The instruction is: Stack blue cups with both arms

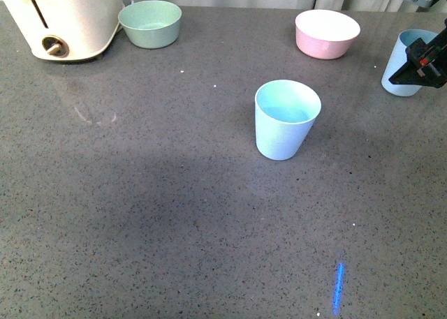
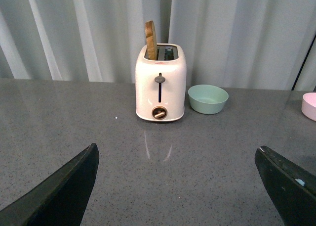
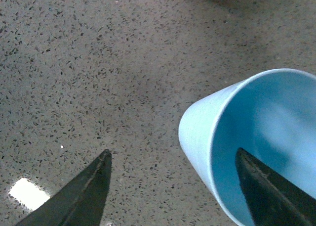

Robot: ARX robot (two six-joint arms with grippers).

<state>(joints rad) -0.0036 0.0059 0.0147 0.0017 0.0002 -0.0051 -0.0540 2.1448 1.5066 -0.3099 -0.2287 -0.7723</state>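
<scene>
One pale blue cup (image 1: 285, 119) stands upright in the middle of the grey table. The second blue cup (image 1: 404, 59) stands at the far right edge, partly behind my right gripper (image 1: 424, 62). In the right wrist view this cup (image 3: 249, 137) is close up. My right gripper (image 3: 175, 159) is open, with one finger over the cup's opening and the other outside its wall, over the table. My left gripper (image 2: 176, 154) is open and empty above bare table, and it is out of the front view.
A cream toaster (image 1: 63, 19) with a slice in it (image 2: 151, 40) stands at the back left. A green bowl (image 1: 149, 23) sits beside it. A pink bowl with a white inside (image 1: 327, 33) stands at the back right. Grey curtains hang behind the table.
</scene>
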